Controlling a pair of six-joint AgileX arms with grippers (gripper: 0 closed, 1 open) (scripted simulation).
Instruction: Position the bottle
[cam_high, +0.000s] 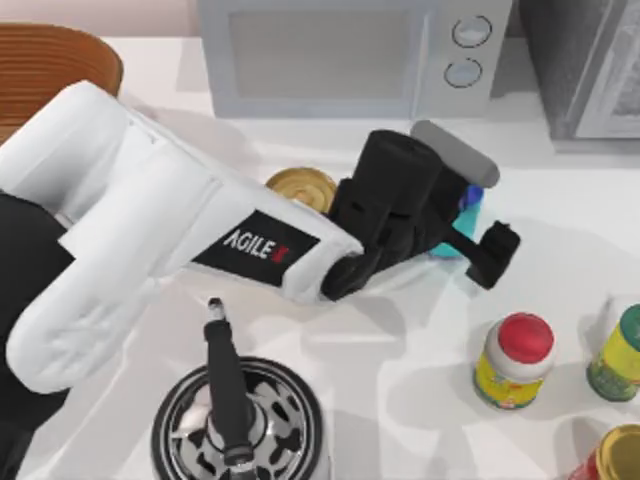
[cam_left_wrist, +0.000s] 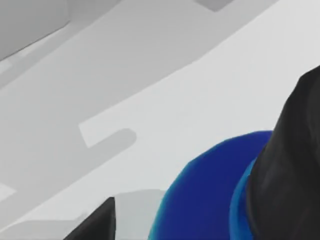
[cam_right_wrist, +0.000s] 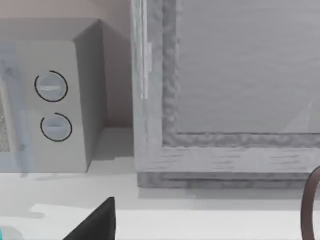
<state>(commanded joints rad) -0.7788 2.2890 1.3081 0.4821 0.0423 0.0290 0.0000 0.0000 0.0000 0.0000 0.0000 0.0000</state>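
The left gripper (cam_high: 462, 228) sits over the middle of the table (cam_high: 560, 225), toward its rear edge, just in front of the microwave (cam_high: 345, 55). Its black fingers (cam_high: 495, 250) flank the bottle (cam_high: 462, 215); the left wrist view shows a dark finger beside the blue shoulder, and the gripper is still open around the bottle.

Task status, as a judgement: the grasp is not yet made, and the placing is not yet finished. Left to do are closing the fingers on the bottle, carrying it to its target spot, setting it down upright and opening the fingers. Whether the bottle base touches the table cannot be told.

The bottle shows as a small teal-cyan body with a blue shoulder (cam_left_wrist: 210, 195), slim beside the yellow can (cam_high: 302, 187) that stands near the arm just left of the gripper.

Farther out, a red-capped bottle (cam_high: 515, 360) and a green-capped bottle (cam_high: 620, 355) stand near the right front corner, well apart from the gripper. A black-and-white pot (cam_high: 240, 425) sits at the front edge.

The right arm is parked; its wrist view faces the microwave.
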